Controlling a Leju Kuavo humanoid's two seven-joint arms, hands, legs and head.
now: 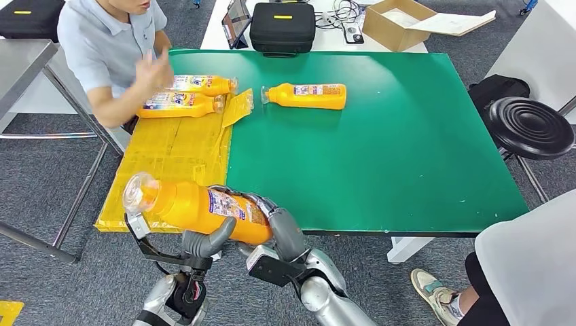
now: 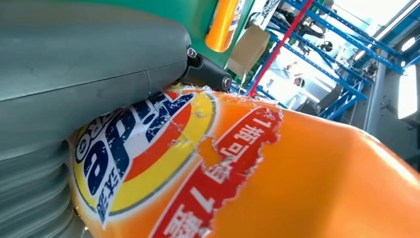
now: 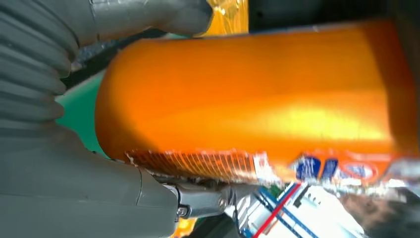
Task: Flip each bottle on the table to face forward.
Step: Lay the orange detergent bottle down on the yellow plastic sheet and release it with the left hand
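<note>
Both my hands hold one orange bottle (image 1: 193, 206) in the air over the near edge of the yellow mat (image 1: 170, 153). It lies sideways, clear cap to the left and label up. My left hand (image 1: 202, 246) grips it from below, and my right hand (image 1: 280, 229) wraps its base end. The left wrist view has the label (image 2: 148, 148) close against that hand (image 2: 74, 74). In the right wrist view the bottle's plain side (image 3: 257, 99) lies against the right hand (image 3: 59, 173). A third bottle (image 1: 308, 96) lies on the green table (image 1: 407, 149). Two more (image 1: 202, 85) (image 1: 180, 104) lie on the mat's far end.
A seated person (image 1: 109, 47) at the far left holds a hand (image 1: 153, 71) above the two mat bottles. Behind the table are a black case (image 1: 282, 27) and a cardboard box (image 1: 396, 24). A black stool (image 1: 530, 127) and another person (image 1: 523, 272) are on the right.
</note>
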